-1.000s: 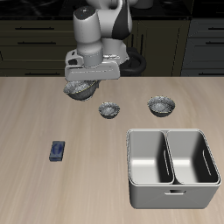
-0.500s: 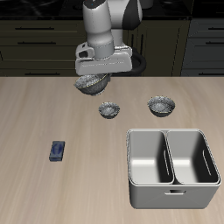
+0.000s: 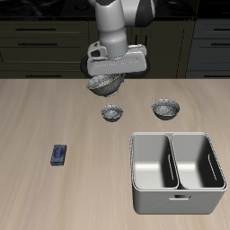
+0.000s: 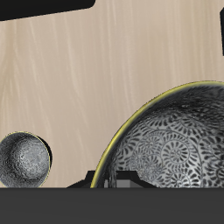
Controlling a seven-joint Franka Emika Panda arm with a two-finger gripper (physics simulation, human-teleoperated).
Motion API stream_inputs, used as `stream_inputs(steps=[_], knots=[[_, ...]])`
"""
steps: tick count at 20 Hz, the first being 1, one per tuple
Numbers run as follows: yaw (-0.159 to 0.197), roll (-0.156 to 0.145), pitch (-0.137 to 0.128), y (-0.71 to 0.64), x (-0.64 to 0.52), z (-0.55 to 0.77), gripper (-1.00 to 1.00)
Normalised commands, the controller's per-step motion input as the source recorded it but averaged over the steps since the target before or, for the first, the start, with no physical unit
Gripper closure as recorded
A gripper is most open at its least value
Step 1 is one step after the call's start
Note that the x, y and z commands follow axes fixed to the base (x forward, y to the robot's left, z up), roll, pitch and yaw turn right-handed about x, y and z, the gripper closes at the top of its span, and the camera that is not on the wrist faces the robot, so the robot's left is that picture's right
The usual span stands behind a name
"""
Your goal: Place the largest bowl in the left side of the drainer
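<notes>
The largest bowl [image 3: 105, 86], grey and speckled, hangs in the air above the back of the table, and my gripper [image 3: 107, 79] is shut on its rim. Up close in the wrist view, the bowl [image 4: 175, 140] shows a dark patterned inside and a yellowish rim. The drainer [image 3: 176, 203], a grey metal tub with a divider and two deep compartments, stands near the table's front edge, well away from the bowl. Nothing lies in either compartment.
Two smaller speckled bowls rest on the table between the held bowl and the drainer: one [image 3: 111, 111] almost under it, one [image 3: 164, 109] farther over. A smaller bowl [image 4: 24, 158] shows in the wrist view too. A small blue block [image 3: 59, 154] lies apart.
The arm has carried the largest bowl sideways through the air, toward the two smaller bowls and the drainer's side of the table. Nothing else has moved.
</notes>
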Motion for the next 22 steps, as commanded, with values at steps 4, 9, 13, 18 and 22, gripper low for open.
stream_inputs(steps=[4,9,13,18,22], knots=[[-0.007,0.010,-0.007,0.31,0.02,0.15,1.00],[0.016,0.024,-0.011,0.35,0.01,0.14,1.00],[0.011,0.011,-0.003,0.28,0.06,0.13,1.00],[0.018,-0.004,-0.007,0.20,0.12,0.09,1.00],[0.012,0.006,-0.029,0.29,0.06,0.17,1.00]])
